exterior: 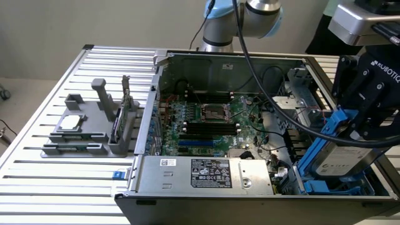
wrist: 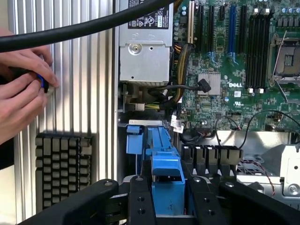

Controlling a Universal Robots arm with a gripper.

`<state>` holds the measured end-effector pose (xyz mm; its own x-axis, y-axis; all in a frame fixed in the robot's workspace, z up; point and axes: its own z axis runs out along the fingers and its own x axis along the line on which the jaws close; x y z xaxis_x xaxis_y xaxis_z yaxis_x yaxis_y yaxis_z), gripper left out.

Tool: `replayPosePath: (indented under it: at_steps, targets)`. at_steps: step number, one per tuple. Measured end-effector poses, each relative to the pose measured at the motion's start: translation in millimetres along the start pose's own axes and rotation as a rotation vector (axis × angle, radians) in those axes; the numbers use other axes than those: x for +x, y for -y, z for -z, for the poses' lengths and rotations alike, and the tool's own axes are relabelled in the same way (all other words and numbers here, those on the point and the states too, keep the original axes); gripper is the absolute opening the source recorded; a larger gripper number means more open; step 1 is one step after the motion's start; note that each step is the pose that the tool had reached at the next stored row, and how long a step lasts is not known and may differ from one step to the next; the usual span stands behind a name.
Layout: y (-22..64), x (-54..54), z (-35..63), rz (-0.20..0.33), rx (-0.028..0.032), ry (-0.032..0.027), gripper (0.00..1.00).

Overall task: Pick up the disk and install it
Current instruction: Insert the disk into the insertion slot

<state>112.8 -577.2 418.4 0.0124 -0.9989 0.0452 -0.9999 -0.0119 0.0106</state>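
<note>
At ext. view's right, black two-finger gripper point(exterior: 347, 125) is clamped on flat silver-grey hard disk w/ white label and blue plastic carrier point(exterior: 340, 157), held tilted over open dark PC case point(exterior: 250, 211), lower end near blue bay rails point(exterior: 328, 187). Wrist view: fingers point(wrist: 140, 199) pinch the carrier's blue edge. Green motherboard point(exterior: 206, 117) and silver PSU box point(exterior: 206, 173) lie alongside. Person's hands point(wrist: 21, 93) hover over slatted metal table point(exterior: 37, 187).

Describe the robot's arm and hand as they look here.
The arm is silver-grey tubing with pale blue joint caps, and a thick black cable trails from it. The hand is matt black and blocky, with white ROBOTIQ lettering on its side and jointed black fingers.
</note>
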Motion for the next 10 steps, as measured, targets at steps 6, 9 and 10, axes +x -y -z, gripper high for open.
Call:
replayPosePath:
  at_steps: [6,9,10]
  targets:
    - [0.1,-0.2,-4.2,0.000,-0.0033,0.0000,0.33]
    - [0.2,-0.3,-7.5,0.000,-0.0037,0.0000,0.33]
    - [0.2,-0.4,-9.0,0.000,-0.0037,0.0000,0.33]
